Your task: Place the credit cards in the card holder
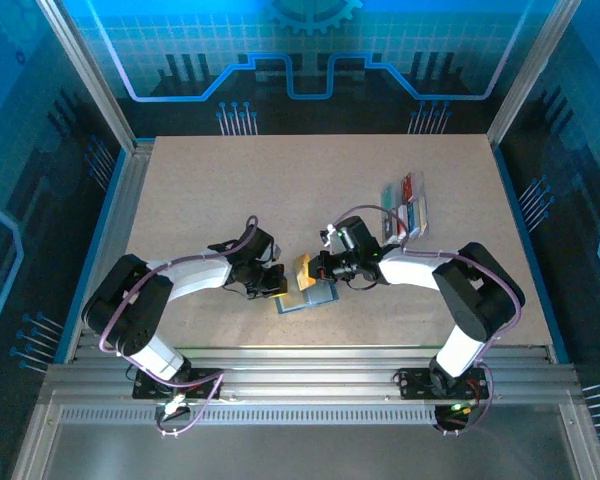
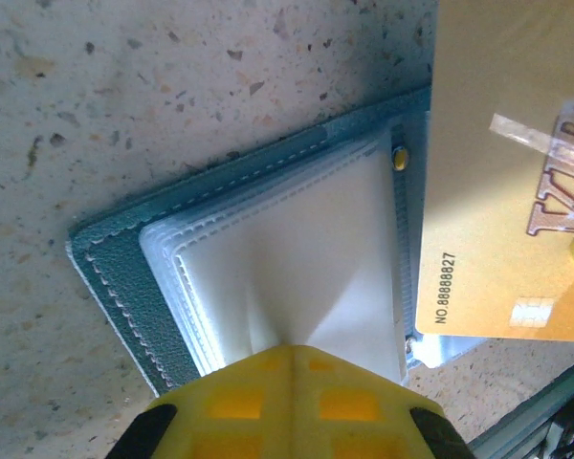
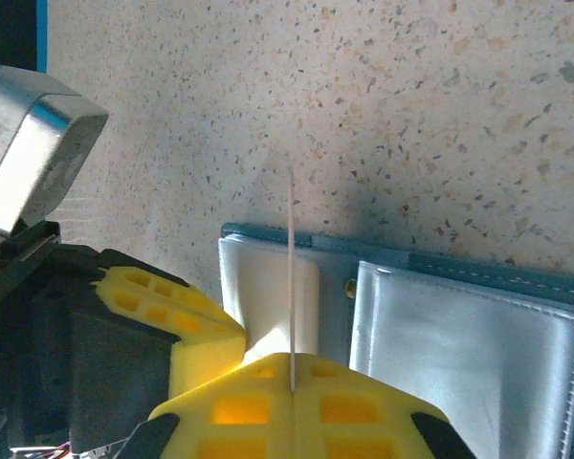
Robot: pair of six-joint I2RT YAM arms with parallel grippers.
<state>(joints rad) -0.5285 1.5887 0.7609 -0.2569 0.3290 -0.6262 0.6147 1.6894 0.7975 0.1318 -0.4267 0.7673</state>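
The card holder (image 1: 308, 297) lies open on the table, slate-blue outside (image 2: 115, 258) with pale plastic sleeves inside (image 3: 459, 335). My left gripper (image 2: 292, 349) is shut on one sleeve (image 2: 297, 249) and lifts it into a tent shape. My right gripper (image 3: 293, 360) is shut on a gold credit card (image 2: 497, 172) marked VIP, seen edge-on (image 3: 291, 268) in the right wrist view. The card stands over the holder's sleeves beside the lifted one. In the top view the two grippers (image 1: 272, 282) (image 1: 322, 268) meet over the holder with the card (image 1: 302, 270) between them.
A clear tray (image 1: 405, 208) holding red, blue and teal credit cards stands behind the right arm. The left gripper's yellow fingers (image 3: 172, 316) sit close to the right gripper's left side. The table's near edge and metal rails (image 1: 300, 360) lie just below the holder.
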